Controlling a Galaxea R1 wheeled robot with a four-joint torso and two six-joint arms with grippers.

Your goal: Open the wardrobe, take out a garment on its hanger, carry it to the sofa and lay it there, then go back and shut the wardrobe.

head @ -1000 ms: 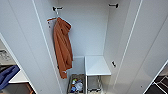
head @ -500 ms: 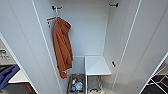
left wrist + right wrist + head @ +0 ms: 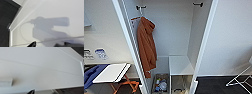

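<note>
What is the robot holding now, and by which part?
It cannot be told: both wrist views face white wardrobe panels, and the orange jacket hangs untouched inside.

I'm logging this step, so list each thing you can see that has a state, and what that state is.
wardrobe: both doors open, inside showing.
orange hooded jacket: hanging at the left of the wardrobe, on a hanger.
hanger: up near the rail, carrying the orange jacket.
white shelf box: inside the wardrobe, its top bare.
bin of small items: on the wardrobe floor, uncovered.
</note>
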